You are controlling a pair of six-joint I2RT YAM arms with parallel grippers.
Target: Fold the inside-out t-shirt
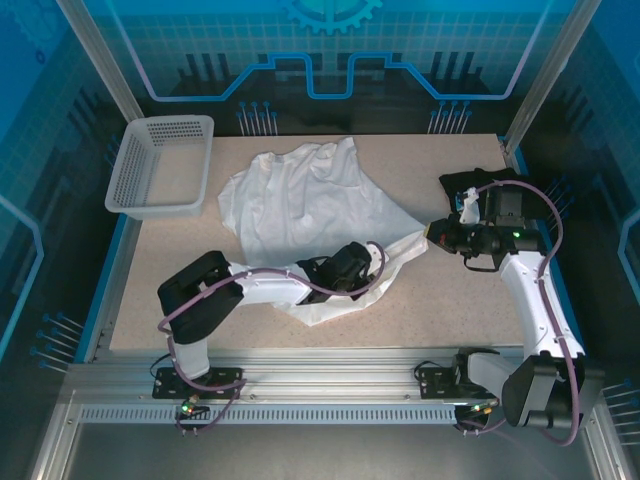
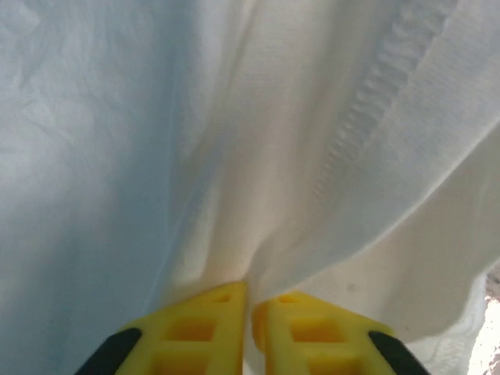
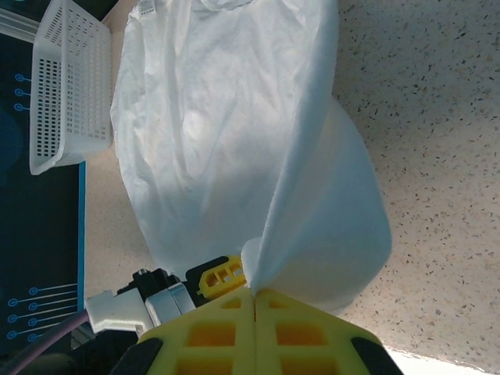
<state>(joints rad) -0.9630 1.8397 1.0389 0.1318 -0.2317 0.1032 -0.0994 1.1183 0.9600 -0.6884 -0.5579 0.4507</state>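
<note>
So there was one white t-shirt [image 1: 300,200], spread wrinkled across the middle of the surface [image 1: 450,300]. Also one white basket [image 1: 160,165] at far left and one black garment [image 1: 462,183] at far right. Both claws were busy: left claw [image 2: 250,301] pinched tight on the shirt's near edge, right claw [image 3: 255,293] clamped on its right corner.

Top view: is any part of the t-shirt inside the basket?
No, the t-shirt lies on the table to the right of the basket, with none of it over the rim.
</note>
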